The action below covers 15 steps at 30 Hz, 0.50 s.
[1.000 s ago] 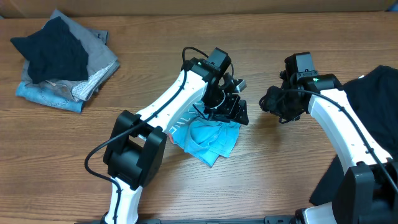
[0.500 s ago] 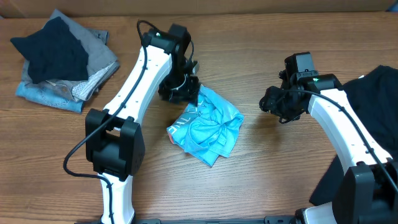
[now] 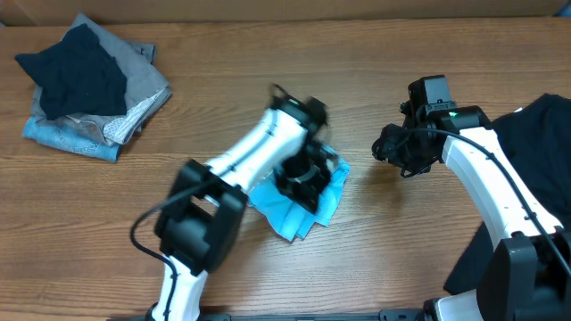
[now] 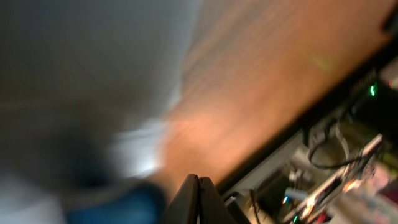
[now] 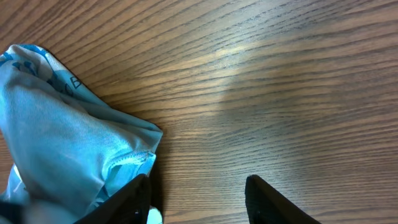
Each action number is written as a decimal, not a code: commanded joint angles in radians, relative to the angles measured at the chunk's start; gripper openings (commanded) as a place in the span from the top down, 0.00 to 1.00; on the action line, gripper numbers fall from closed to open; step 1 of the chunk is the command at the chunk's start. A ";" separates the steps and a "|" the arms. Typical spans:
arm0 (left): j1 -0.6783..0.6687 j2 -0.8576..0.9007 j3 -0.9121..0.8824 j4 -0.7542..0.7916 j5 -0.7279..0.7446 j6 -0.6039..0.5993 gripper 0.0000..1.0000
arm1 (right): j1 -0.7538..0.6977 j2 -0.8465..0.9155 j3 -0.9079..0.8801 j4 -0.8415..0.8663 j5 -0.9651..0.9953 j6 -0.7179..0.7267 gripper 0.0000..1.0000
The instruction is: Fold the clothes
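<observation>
The sky-blue T-shirt (image 3: pixel 284 212) lies crumpled on the wooden table, near its middle. My left gripper (image 3: pixel 300 178) hangs blurred right over it. In the left wrist view the left gripper (image 4: pixel 199 190) is shut, its fingers pressed together with nothing between them, and a blurred blue patch (image 4: pixel 115 208) lies to their left. My right gripper (image 3: pixel 393 147) is open just right of the shirt. In the right wrist view the right gripper (image 5: pixel 199 196) spans bare wood, and the blue T-shirt's hem (image 5: pixel 68 143) lies beside its left finger. A black T-shirt (image 3: pixel 535 152) lies at the far right.
A pile of dark, grey and light-blue clothes (image 3: pixel 85 89) sits at the back left. The black T-shirt lies under the right arm (image 3: pixel 486 178) and reaches the table's right edge. Bare wood (image 3: pixel 384 241) lies in front of the blue shirt.
My left arm has swung from the shirt's upper left back down over the shirt, and its gripper has gone from open to shut. The right arm has not moved.
</observation>
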 commanded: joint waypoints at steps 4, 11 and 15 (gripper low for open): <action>-0.040 -0.064 0.075 -0.038 -0.169 -0.147 0.96 | -0.003 0.001 0.013 0.009 -0.009 -0.006 0.47; 0.207 -0.190 0.105 -0.042 -0.447 -0.236 0.59 | 0.013 0.001 0.013 0.076 -0.255 -0.121 0.47; 0.405 -0.180 0.102 -0.031 -0.337 -0.152 0.43 | 0.140 0.001 0.013 0.116 -0.243 -0.188 0.41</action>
